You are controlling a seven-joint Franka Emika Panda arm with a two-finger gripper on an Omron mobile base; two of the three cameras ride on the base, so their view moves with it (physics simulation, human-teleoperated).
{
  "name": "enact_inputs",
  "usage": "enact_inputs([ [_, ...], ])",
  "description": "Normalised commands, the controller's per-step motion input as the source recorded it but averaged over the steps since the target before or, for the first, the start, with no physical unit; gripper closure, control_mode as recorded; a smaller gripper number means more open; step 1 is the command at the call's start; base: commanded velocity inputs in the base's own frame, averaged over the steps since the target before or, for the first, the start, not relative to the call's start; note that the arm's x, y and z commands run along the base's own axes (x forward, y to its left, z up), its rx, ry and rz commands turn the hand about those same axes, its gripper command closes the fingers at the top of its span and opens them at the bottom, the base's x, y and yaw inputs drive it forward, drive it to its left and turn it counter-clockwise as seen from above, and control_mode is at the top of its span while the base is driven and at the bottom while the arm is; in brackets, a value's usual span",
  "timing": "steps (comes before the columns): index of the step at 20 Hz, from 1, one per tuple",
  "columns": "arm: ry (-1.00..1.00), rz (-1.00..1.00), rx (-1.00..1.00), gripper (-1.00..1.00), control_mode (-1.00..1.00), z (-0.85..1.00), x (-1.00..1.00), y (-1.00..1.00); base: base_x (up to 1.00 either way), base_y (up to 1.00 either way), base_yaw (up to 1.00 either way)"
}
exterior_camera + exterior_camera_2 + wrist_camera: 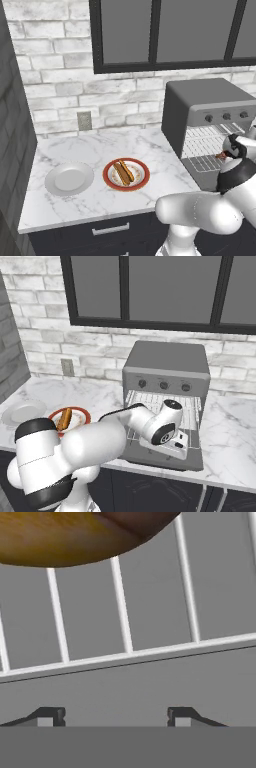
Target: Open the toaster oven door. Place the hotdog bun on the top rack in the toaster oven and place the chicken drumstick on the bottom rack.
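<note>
The pincer (114,716) stands wide, its two tips apart with nothing between them, touching nothing. Just beyond the tips lies the front bar of the bottom rack (125,637), and farther along its wires rests the chicken drumstick (70,537), clear of the pincer. The rack is slid partly out of the toaster oven (165,363), whose door (192,458) hangs open below the pincer. Well off to the pincer's side, the hotdog bun (123,171) lies on a red-rimmed plate (111,182) on the counter (75,150).
</note>
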Motion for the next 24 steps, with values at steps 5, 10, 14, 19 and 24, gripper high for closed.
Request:
enact_inputs([
  [5,0.0,-0.01,-0.05,-1.0,-1.0,-0.23,0.12,0.0,0.0,0.0,0.0],
  [10,-0.03,-0.01,-0.04,-1.0,-1.0,-0.24,0.08,0.04,0.0,0.0,0.0],
  [14,-0.03,-0.06,-0.02,-1.0,-1.0,-0.18,0.2,0.07,0.0,0.0,0.0],
  [19,-0.01,-0.09,-0.1,-1.0,-1.0,-0.08,0.3,0.21,0.0,0.0,0.0],
  [24,0.0,-0.04,-0.09,-1.0,-1.0,-0.08,0.22,0.11,0.0,0.0,0.0],
])
